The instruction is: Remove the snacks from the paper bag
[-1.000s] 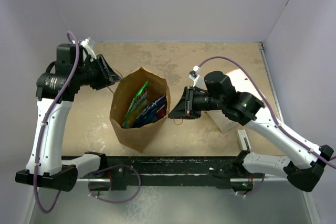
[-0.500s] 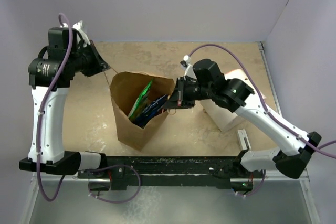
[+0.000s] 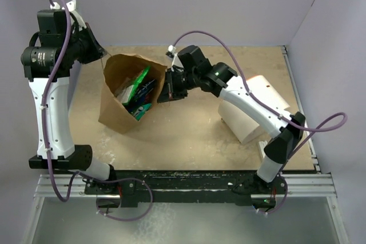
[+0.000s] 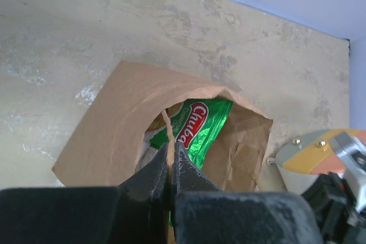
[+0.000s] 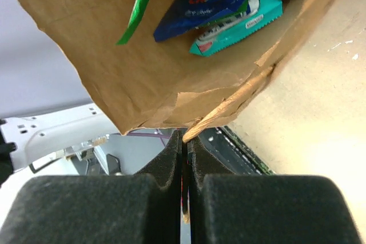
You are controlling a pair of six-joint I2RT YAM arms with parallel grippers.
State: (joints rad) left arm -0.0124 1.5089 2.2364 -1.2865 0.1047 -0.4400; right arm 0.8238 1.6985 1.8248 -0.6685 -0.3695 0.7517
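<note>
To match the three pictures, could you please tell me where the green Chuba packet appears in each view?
Top external: the green Chuba packet is inside the paper bag, left of centre.
Left wrist: the packet is at centre, red label showing in the bag's mouth.
Right wrist: probably the green edge at top left; label hidden.
Shared landmark: the paper bag's brown rim.

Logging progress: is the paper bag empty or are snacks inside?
Not empty: the paper bag holds a green Chuba packet, a dark blue packet and a teal packet.
</note>
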